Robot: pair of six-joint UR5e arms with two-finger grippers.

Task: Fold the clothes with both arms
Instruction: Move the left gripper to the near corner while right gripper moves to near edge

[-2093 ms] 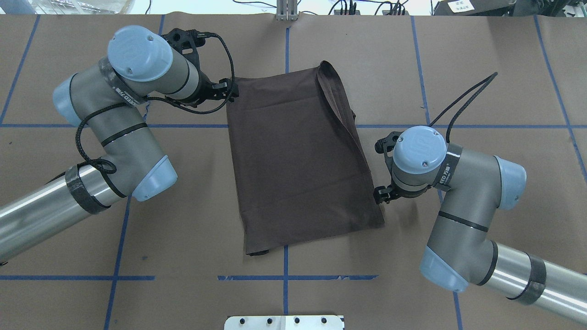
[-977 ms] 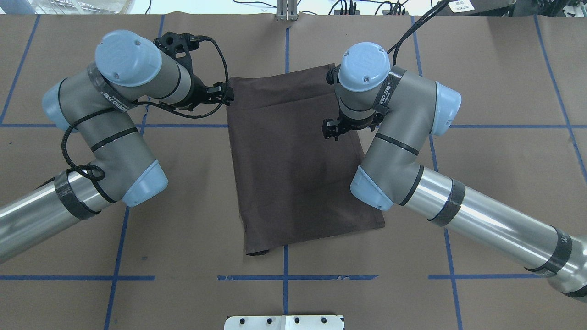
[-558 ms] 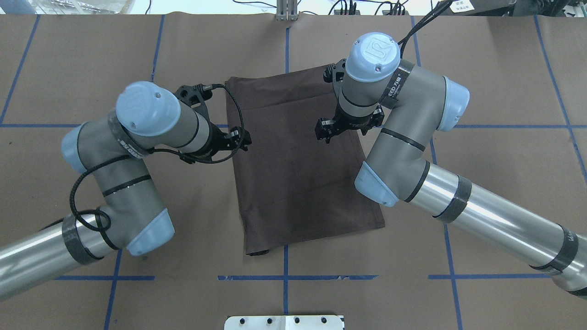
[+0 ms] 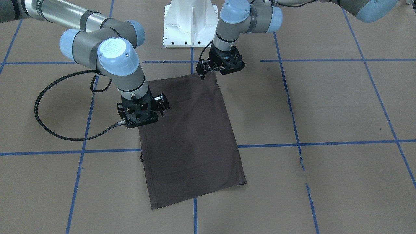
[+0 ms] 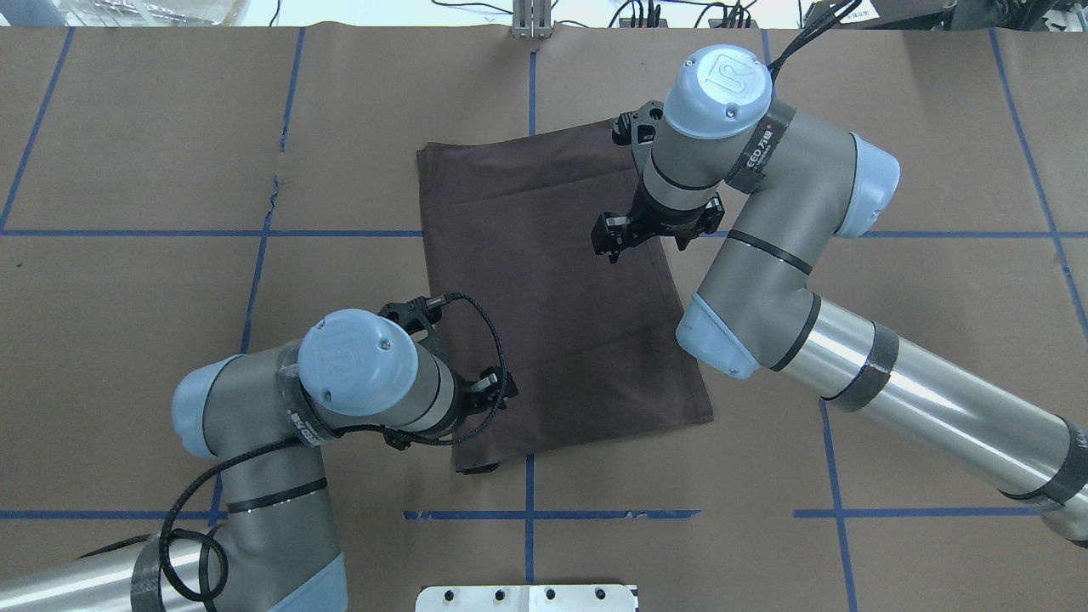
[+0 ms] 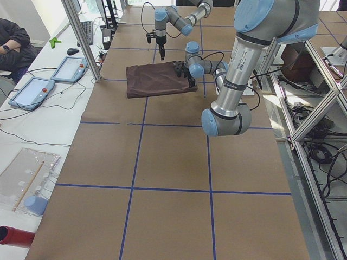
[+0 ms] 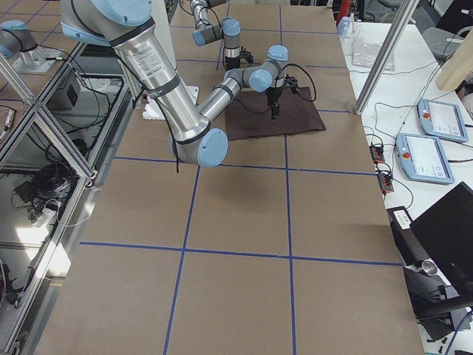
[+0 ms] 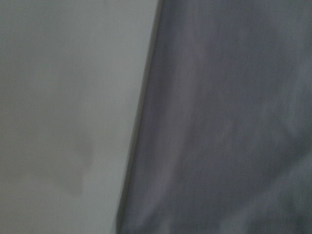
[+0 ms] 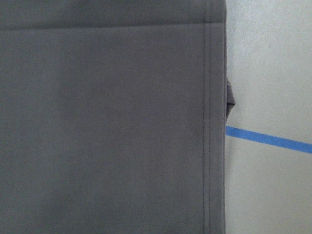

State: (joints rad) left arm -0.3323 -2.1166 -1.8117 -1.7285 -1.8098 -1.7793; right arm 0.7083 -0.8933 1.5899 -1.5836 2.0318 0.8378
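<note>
The dark brown T-shirt [image 5: 552, 297] lies folded into a flat rectangle on the brown table; it also shows in the front view [image 4: 191, 139]. Collar, lettering and tags are hidden. My left gripper [image 5: 503, 389] sits low at the shirt's near left edge, close to the near corner [image 4: 202, 75]; its fingers look apart and hold nothing. My right gripper [image 5: 610, 245] hovers over the shirt's far right part [image 4: 162, 105], fingers apart and empty. The left wrist view shows blurred fabric [image 8: 219, 122] beside bare table. The right wrist view shows the stitched hem [image 9: 207, 122].
Blue tape lines [image 5: 527, 515] mark a grid on the brown paper. The white pedestal base [image 4: 191, 26] stands at the robot's edge. Two tablets [image 6: 70, 67] and a metal post [image 6: 81, 38] stand at the operators' side.
My left gripper left the shirt's far left corner and ran along its left edge to the near corner. My right arm swung from the near right edge over the shirt; the raised right flap now lies flat.
</note>
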